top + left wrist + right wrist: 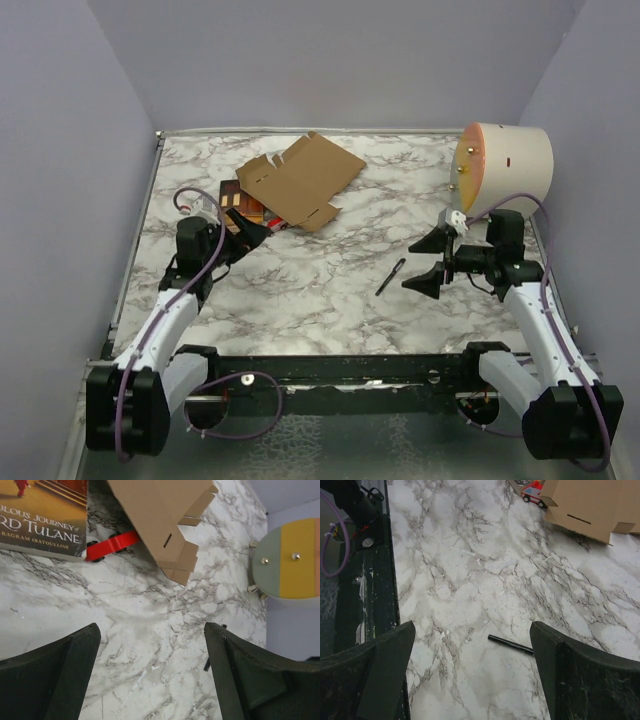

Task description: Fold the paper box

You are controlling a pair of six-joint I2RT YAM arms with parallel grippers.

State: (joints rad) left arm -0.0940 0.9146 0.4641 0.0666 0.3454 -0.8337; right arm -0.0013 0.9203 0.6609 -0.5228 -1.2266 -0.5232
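We see the plain brown corrugated cardboard sheet, the paper box (298, 180), lying unfolded and flat on the white marble-patterned table (320, 300), toward the far side and left of centre. Its flaps and tabs are spread out, and no gripper touches it. Its left part covers only a corner of a dark book with an orange cover (245, 208). In the left wrist view only a corner of that book (40, 517) shows, and the frame edge cuts off its title. A small red toy car pokes out from under the cardboard's edge (155, 515).

The left gripper (252, 232) hovers near the book's near edge. Its fingers are spread with only bare marble between them (151, 630). The right gripper (428, 262) hangs over the right side of the table, well apart from the box, with its fingers wide apart and empty (472, 630).

A thin black pen (390, 277) lies on the marble left of the right gripper. In the right wrist view one end of it (510, 644) disappears behind a finger. A large cream cylinder (505, 165) lies on its side at the far right corner.
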